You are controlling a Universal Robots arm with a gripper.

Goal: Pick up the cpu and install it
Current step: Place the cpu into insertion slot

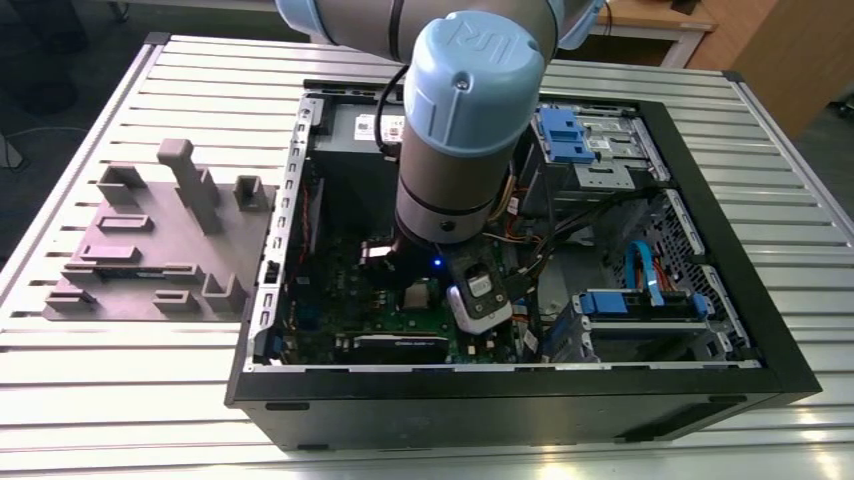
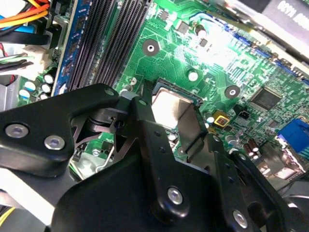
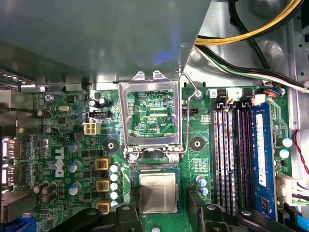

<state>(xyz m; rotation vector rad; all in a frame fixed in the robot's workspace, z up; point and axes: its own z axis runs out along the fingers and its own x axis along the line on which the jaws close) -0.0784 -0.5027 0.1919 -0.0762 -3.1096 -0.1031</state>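
The cpu (image 3: 157,192), a small silver-topped square, lies level in the motherboard socket (image 3: 155,167), just below the raised metal load plate (image 3: 150,116). In both wrist views my gripper (image 3: 161,202) straddles it, one black finger (image 3: 135,198) on one edge and the other finger (image 3: 195,203) on the opposite side. In the second wrist view the cpu (image 2: 169,108) sits between the two fingers of the gripper (image 2: 170,118). In the exterior view the arm (image 1: 461,130) reaches straight down into the open computer case (image 1: 534,395).
Memory slots (image 3: 236,159) run beside the socket, and its lever (image 3: 187,121) stands raised. A large grey power supply (image 3: 96,38) and loose cables (image 3: 251,29) lie close by. A grey plastic fixture (image 1: 147,240) with upright blocks stands outside the case at the exterior view's left.
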